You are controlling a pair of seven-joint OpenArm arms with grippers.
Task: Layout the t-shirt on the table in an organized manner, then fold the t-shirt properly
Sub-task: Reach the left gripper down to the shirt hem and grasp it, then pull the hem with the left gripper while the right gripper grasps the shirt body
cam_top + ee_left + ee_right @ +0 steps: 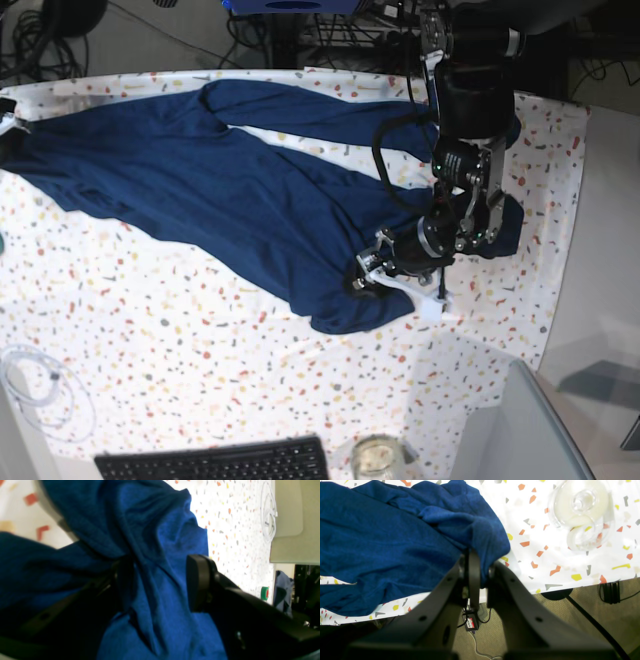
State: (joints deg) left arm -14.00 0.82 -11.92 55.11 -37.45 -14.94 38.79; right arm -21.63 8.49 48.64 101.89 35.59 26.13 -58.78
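So far only the laying-out is underway: the navy t-shirt (230, 190) lies stretched but rumpled across the terrazzo-flecked table (200, 350), unfolded. The right gripper (480, 565) is clamped on a bunched edge of the shirt near the table's edge. The left gripper (155, 585) stands partly open with cloth between its jaws, apparently not pinched. Flattening and every fold remain.
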